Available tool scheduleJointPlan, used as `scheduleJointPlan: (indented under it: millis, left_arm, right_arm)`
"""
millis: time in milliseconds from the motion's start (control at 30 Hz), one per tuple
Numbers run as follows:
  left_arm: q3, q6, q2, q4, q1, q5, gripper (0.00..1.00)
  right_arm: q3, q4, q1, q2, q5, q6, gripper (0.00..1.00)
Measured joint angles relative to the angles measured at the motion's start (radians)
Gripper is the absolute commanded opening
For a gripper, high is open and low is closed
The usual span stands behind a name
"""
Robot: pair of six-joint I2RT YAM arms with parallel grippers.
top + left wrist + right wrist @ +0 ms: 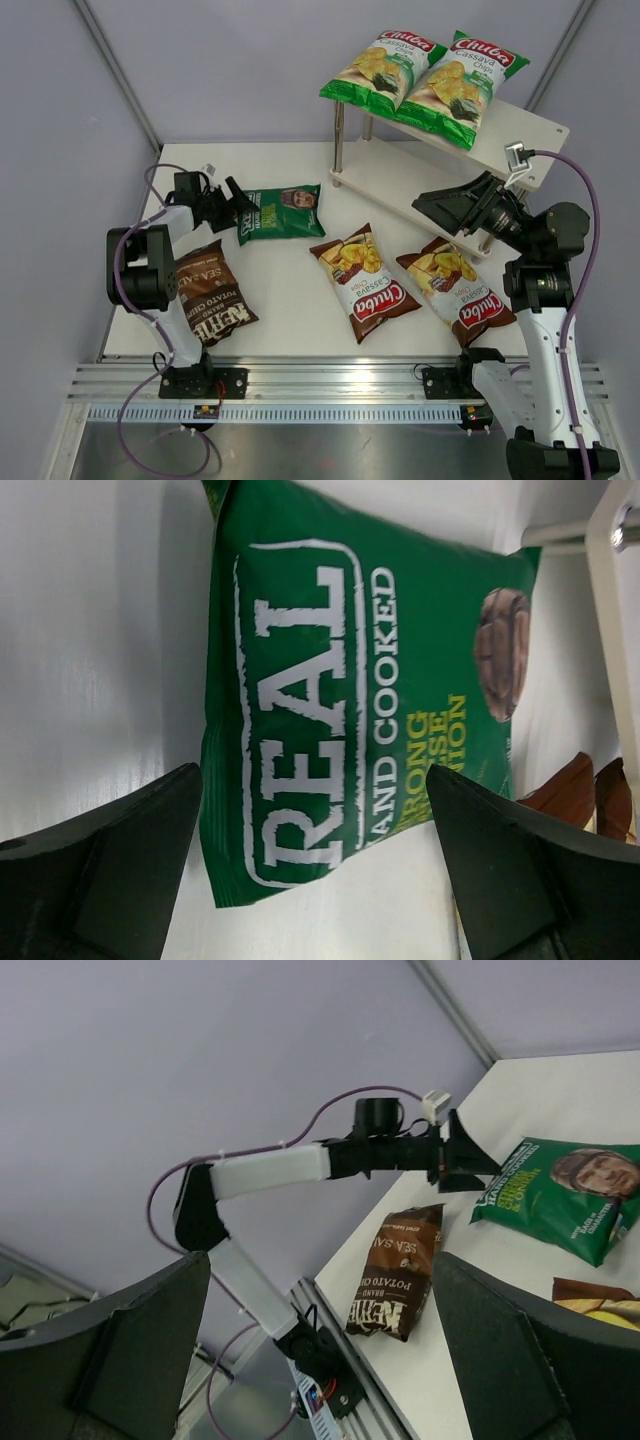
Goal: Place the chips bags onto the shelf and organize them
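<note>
Left wrist view: the dark green bag (330, 710) is seen flat on the table (80, 630), its near end framed by the wide-open, empty left gripper (312, 780), its long axis running across the view. The right gripper (428, 212), likewise open and empty, is farther off.

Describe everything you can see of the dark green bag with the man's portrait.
The dark green bag is a glossy, puffy packet lying flat, face up, on the white table, left of the shelf, not yet on it. White framed REAL lettering, yellow-green text and a man's portrait show. No other bag touches it. The open left gripper has a finger either side of its lettered end; contact cannot be told.
</note>
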Motion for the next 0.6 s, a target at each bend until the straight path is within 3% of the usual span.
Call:
scheduleJointPlan:
  millis: [467, 600]
  left_arm:
    - [0.046, 0.034, 0.148, 0.039, 0.017, 0.15, 0.98]
    - [0.046, -0.003, 0.188, 0.116, 0.016, 0.233, 0.81]
  right_arm:
    - [0.021, 0.092, 0.05, -0.04, -0.072, 0.034, 0.99]
    - [0.021, 0.104, 0.05, -0.038, -0.072, 0.041, 0.99]
